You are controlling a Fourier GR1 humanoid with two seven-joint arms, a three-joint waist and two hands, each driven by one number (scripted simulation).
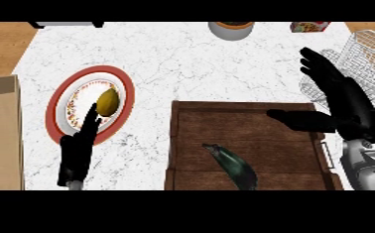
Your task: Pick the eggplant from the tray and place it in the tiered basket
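Marble, wood and wire
Glossy dark eggplant [234,165] on a matt wooden tray [249,128]; veined white marble worktop [183,63]; wire basket [351,58] beside the tray.

A white marble tabletop [190,63] with grey veining carries a round plate [62,95] at the left, red-rimmed with a white, speckled inner ring, and a yellow-green fruit [108,101] lies toward its right side. Along the far edge stand a white bowl [231,30] with dark contents, cut off by the view's top, and to its right a small red printed box [309,27], also partly visible. A white and dark object [66,24] sits at the far left corner, and a tan panel [8,133] borders the tabletop's left edge.
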